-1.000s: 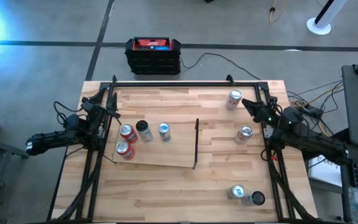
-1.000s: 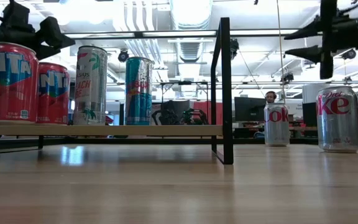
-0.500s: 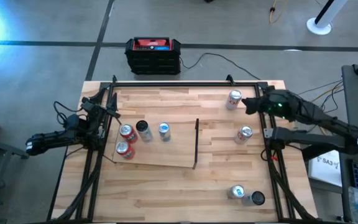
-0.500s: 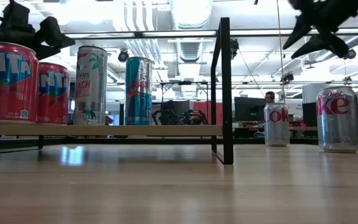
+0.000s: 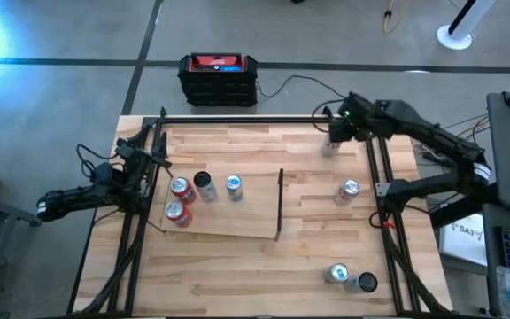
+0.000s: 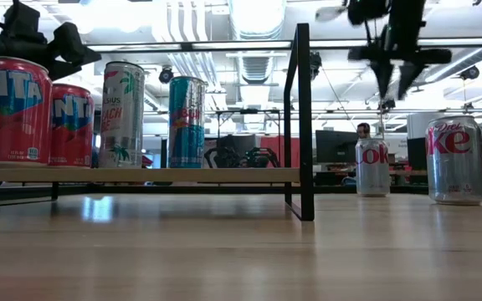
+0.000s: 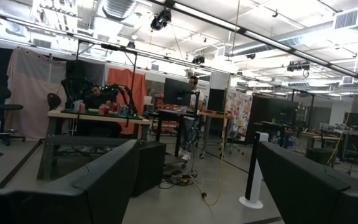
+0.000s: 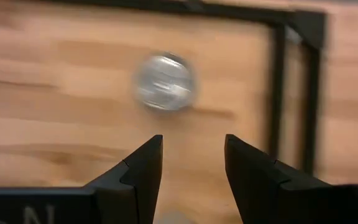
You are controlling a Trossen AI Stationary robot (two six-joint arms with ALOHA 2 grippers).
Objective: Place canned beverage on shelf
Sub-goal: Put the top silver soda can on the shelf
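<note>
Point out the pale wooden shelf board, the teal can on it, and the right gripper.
Pale wooden shelf board (image 5: 237,221): high view, bare board surface.
Tall teal can (image 6: 187,122): low view, middle of its side.
Right gripper (image 8: 192,163): right wrist view, midway between its fingertips.

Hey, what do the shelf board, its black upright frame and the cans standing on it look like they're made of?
The shelf board looks like pale, matte wood: faint grain, like the table planks. Its upright frame appears to be thin black-painted metal bar, though that is a guess from its slim straight edges. The red cans and the silver can look like glossy printed aluminium, with shiny rims and highlights.
</note>
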